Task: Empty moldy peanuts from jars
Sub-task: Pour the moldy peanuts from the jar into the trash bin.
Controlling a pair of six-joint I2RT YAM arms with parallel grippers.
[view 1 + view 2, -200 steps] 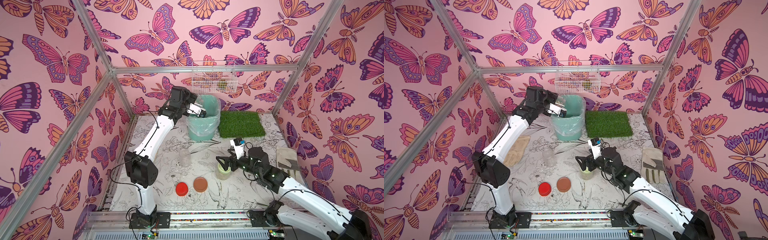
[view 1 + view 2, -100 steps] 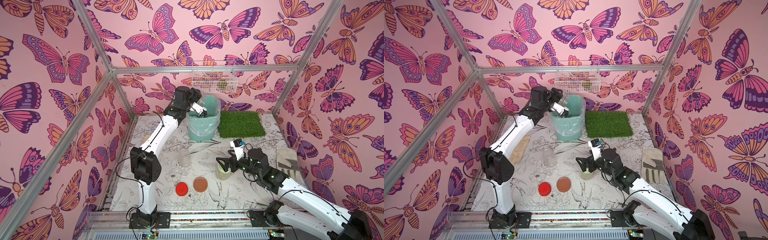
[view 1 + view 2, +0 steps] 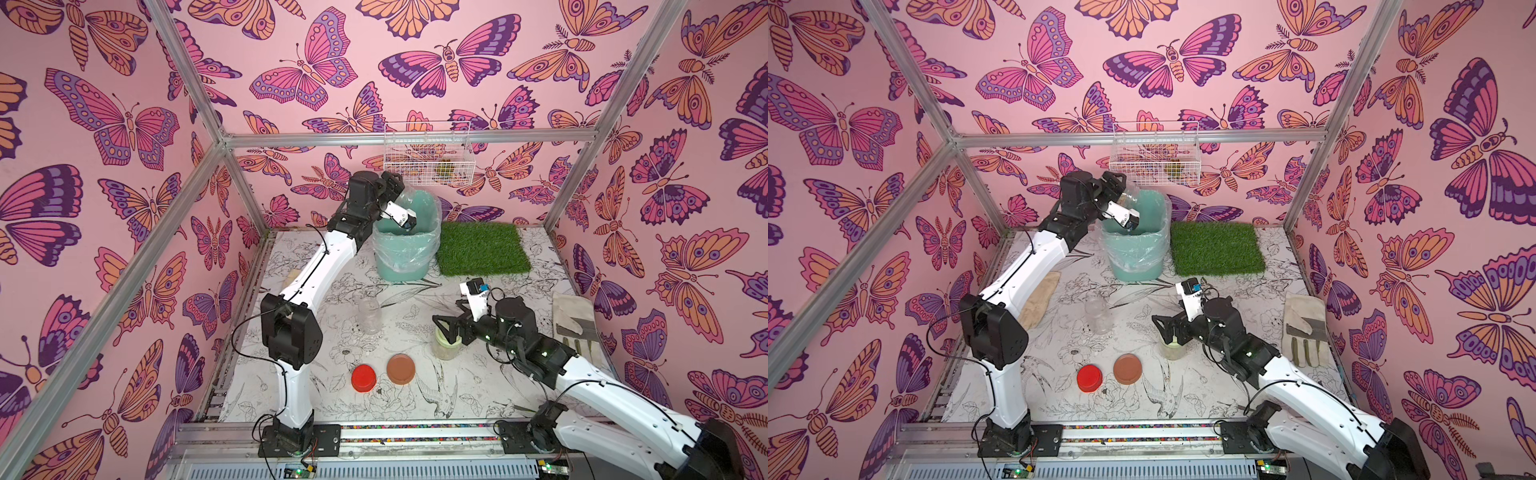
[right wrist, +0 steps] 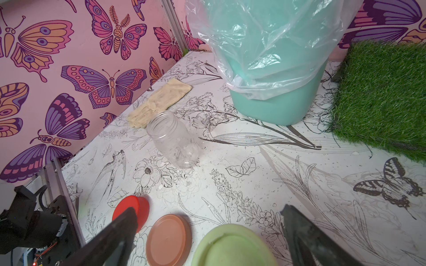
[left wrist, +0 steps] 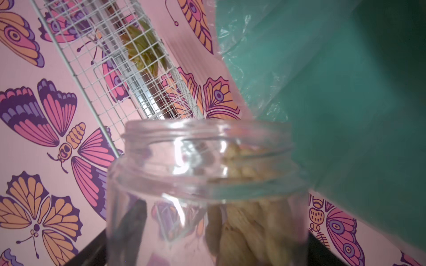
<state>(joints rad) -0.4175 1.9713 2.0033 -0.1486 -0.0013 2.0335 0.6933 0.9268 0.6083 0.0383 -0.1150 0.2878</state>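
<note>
Peanuts point(image 5: 242, 207) blur inside jar point(image 5: 207, 184) clamped by left gripper point(image 3: 401, 189); right gripper point(image 4: 208, 210) open above green-lidded jar point(image 4: 232, 246).

The open jar point(image 5: 207, 184) is blurred, its base cut off.

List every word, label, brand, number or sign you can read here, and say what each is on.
None: no word, number, brand or sign is readable in any view.
tilted jar, empty jar: clear walls, no label.
red lid, brown lid, green lid: plain.
teal bin: plain.
walls, tabletop: butterfly and flower drawings only.
small board at the front rail: any print too small to read.
</note>
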